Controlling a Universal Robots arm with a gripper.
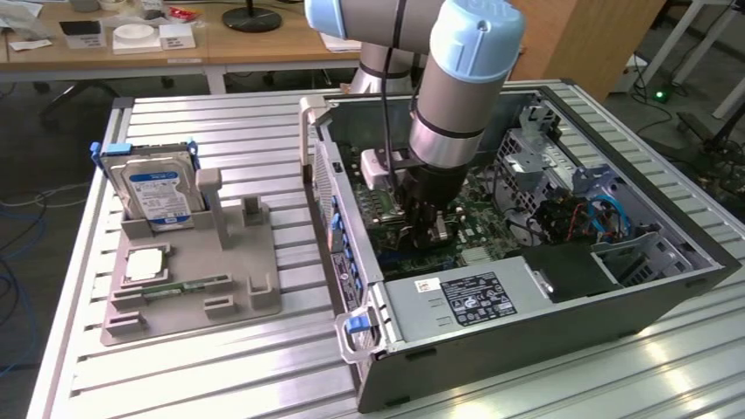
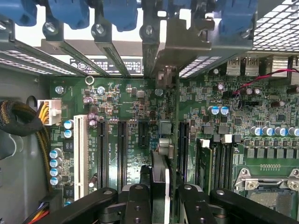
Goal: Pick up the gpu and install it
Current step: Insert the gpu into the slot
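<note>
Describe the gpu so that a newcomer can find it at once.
Look inside the open computer case, above its green motherboard. The gripper holds the gpu edge-on there: a thin dark card, unlike the boxy hard drive outside.

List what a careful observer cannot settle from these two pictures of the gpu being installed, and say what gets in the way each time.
- gpu, wrist view: seen edge-on between the gripper fingers; its faces are hidden.
- gpu's lower edge and its slot, wrist view: covered by the card itself, so seating is unclear.
- gripper, exterior view: the arm's wrist blocks the grip.
- hard drive label, exterior view: print too small.
</note>
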